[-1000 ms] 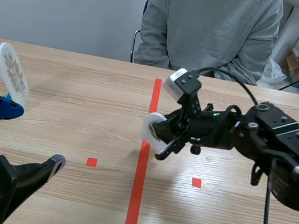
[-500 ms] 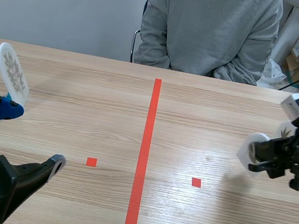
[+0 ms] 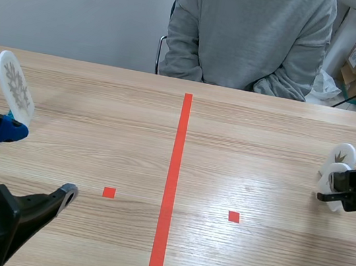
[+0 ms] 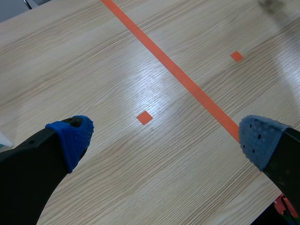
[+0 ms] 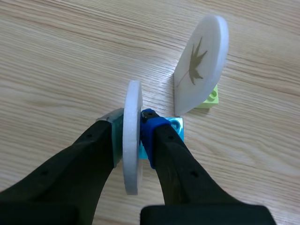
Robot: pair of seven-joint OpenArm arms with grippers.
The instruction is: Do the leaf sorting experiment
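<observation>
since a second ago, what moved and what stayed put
The right pincer, shut on a white disc throughout, carried it from the red centre line out to the right, beside the leaf disc on its green block. The left pincer stayed open and still; the left-side disc did not move.

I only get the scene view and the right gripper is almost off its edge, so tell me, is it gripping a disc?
Observer: Yes, the right wrist view shows the right gripper shut on a white disc, held edge-on.
Operator: Anything attached to it?
Observer: A blue block sits at its base.
Operator: And the other disc?
Observer: The second disc stands tilted on a yellow-green block.
</observation>
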